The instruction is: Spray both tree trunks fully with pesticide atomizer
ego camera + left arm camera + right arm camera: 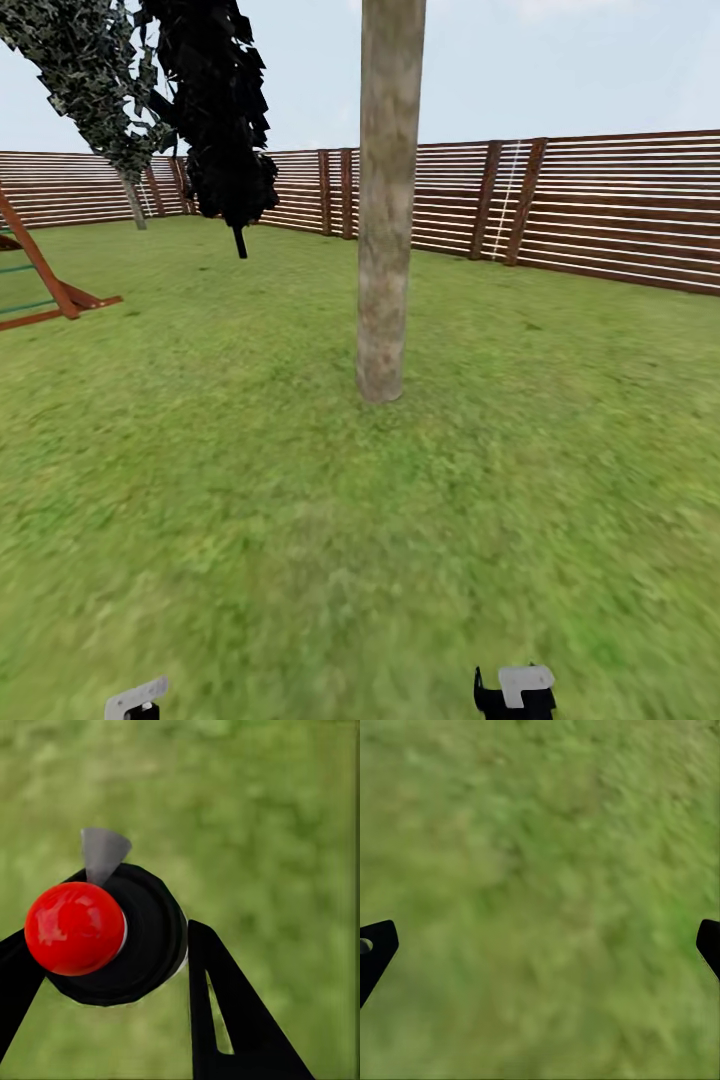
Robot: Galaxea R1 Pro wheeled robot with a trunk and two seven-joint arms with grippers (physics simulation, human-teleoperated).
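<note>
Right now my left gripper [105,967] is clamped on the atomizer [112,937]: in the left wrist view its black round body sits squeezed between my two dark fingers [232,1020], with a glossy red cap [75,928] on top and a small grey nozzle [103,853] sticking out past it. Blurry green grass [262,817] lies behind it.

My right gripper [540,949] holds nothing, its two black fingertips [375,949] spread far apart at the edges of the right wrist view, over grass alone.

From the head camera, one thick tree trunk [388,200], pale grey-tan with brownish mottling, rises straight ahead of me from the lawn [300,520], well apart from my arms. Light grey parts of both arms peek in at the lower edge of that view. Behind the trunk runs a brown slatted wooden fence [600,210]. Off to the left stand a dark, narrow black tree [225,110], a leafier grey-green tree [95,80] beside it, and a reddish wooden frame [45,280] on the grass.
</note>
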